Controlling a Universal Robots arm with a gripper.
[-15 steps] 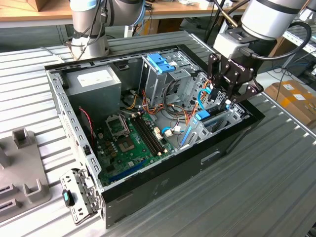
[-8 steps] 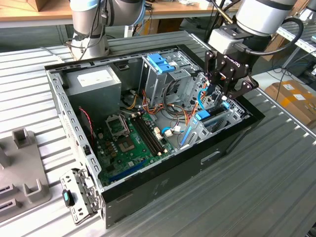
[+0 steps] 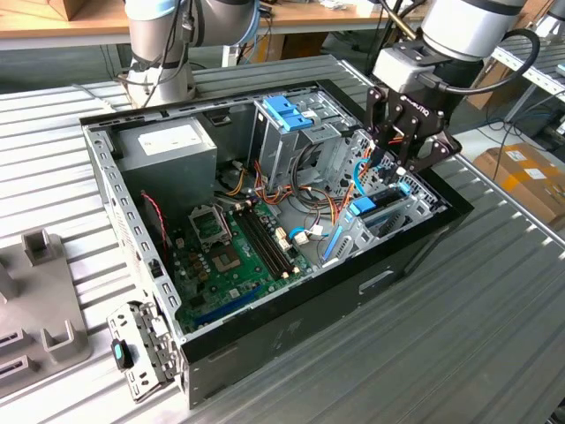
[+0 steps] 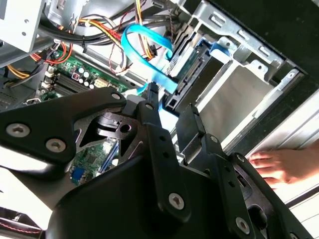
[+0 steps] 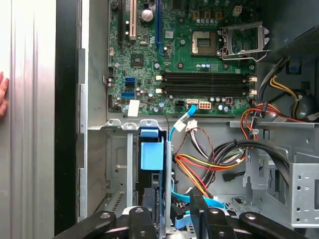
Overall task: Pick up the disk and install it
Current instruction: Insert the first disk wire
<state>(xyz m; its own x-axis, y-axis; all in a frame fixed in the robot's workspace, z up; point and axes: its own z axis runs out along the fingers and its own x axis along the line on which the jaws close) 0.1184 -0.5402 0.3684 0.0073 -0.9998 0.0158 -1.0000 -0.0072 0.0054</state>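
Slatted metal bench (image 3: 441, 336) carrying an open black desktop computer case (image 3: 291, 309) with a green motherboard (image 3: 225, 256). At the case's end on the exterior view's right, a grey sheet-metal drive bay (image 5: 118, 164) holds the disk (image 5: 151, 155), a black drive in light-blue plastic rails. It stands on edge, apparently seated, its upper edge running along the bay from the motherboard side toward the case wall. Black two-finger gripper (image 3: 395, 168) hangs directly above it, fingers apart, gripping nothing. Person's hand (image 4: 279, 164) lies just outside the case.
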